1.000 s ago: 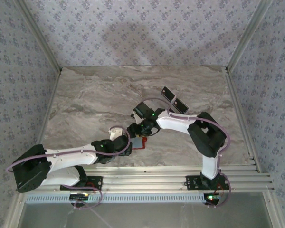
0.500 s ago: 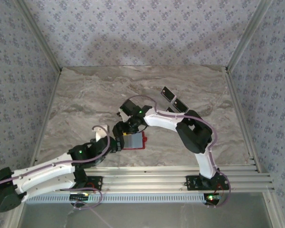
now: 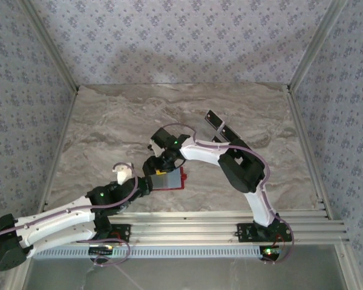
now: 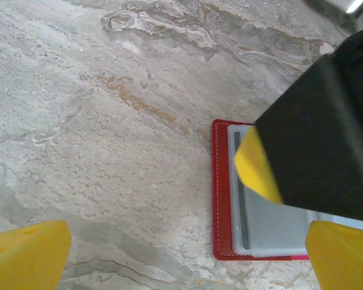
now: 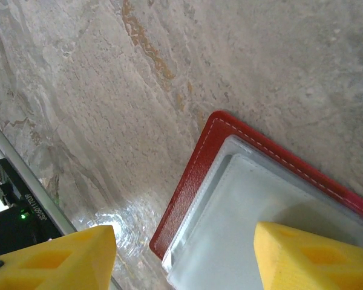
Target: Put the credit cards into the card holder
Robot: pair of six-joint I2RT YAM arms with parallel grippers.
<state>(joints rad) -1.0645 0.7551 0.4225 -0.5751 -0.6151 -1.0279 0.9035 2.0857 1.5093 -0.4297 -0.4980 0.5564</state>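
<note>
The red card holder [image 3: 176,181] lies open on the marble table near the front, with a grey, see-through pocket [image 4: 272,223] on top. My right gripper [image 3: 157,170] hovers open over the holder's left corner [image 5: 193,181]. One of its yellow fingertips [image 5: 314,257] is over the pocket [image 5: 242,229], the other [image 5: 54,263] over bare table. My left gripper [image 3: 143,184] stands wide open just left of the holder [image 4: 221,199], nothing between its fingers [image 4: 24,257]. Two black credit cards [image 3: 215,119] [image 3: 230,134] lie flat at the back right.
The right arm's elbow [image 3: 242,169] arches over the table right of the holder. A metal rail [image 3: 230,220] runs along the front edge, close in front of the holder. Patterned walls [image 3: 169,42] close in the table on three sides.
Both grippers have shifted left, but the holder has stayed in place. It now shows its grey pocket on top. The left arm's elbow has swung down towards the front left.
</note>
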